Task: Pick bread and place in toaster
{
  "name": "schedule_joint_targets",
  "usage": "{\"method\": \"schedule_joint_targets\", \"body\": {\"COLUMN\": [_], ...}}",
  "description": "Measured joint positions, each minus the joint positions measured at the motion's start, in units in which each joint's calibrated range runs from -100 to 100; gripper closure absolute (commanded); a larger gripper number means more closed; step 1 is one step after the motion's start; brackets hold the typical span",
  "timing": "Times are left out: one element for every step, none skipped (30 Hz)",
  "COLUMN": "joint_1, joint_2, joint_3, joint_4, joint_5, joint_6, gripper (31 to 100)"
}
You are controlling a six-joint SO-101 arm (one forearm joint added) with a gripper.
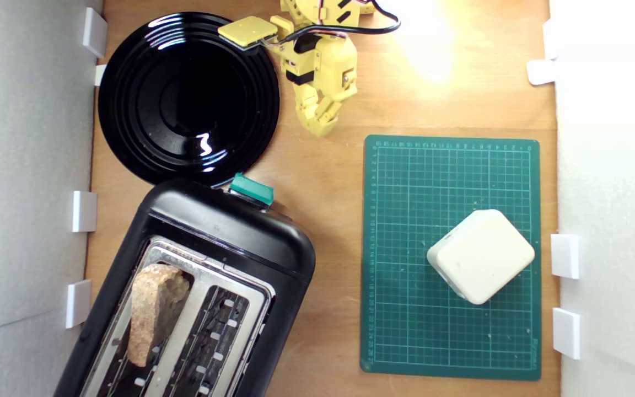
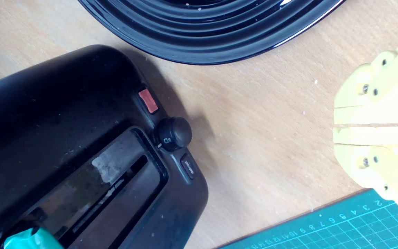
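the bread (image 1: 155, 311) stands in the toaster (image 1: 229, 231) slot on the exterior view's left, well apart from the gripper (image 1: 322, 128), whose fingers (image 2: 371, 114) are pressed together, holding nothing.

- Toaster (image 1: 273, 259): black body, shiny silver top plate, green lever knob (image 1: 251, 189).
- In the wrist view its front carries a small red button (image 2: 148, 100), a black dial (image 2: 174, 134) and a black button with white lettering.
- Bread (image 1: 155, 311): brown, floury, speckled crust.
- Plate (image 1: 185, 99): glossy black with concentric ridges and white glints.
- Mat (image 1: 405, 309): dark green with a pale grid and numbered edges.
- Block (image 1: 481, 255): plain cream.
- Arm (image 1: 323, 60): yellow with black parts and black cable.
- Gripper (image 2: 337, 123): pale yellow with small silver screws.
- Table (image 1: 323, 182): light brown wood grain.
- Walls (image 1: 20, 165): pale grey with white clips.
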Motion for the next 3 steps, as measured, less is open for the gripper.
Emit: {"method": "schedule_joint_targets", "body": {"joint_1": [0.0, 0.0, 0.0], "joint_2": [0.0, 0.0, 0.0], "joint_3": [0.0, 0.0, 0.0], "joint_4": [0.0, 0.0, 0.0], "joint_5": [0.0, 0.0, 0.0], "joint_6": [0.0, 0.0, 0.0], "gripper": [87.7, 87.7, 87.7]}}
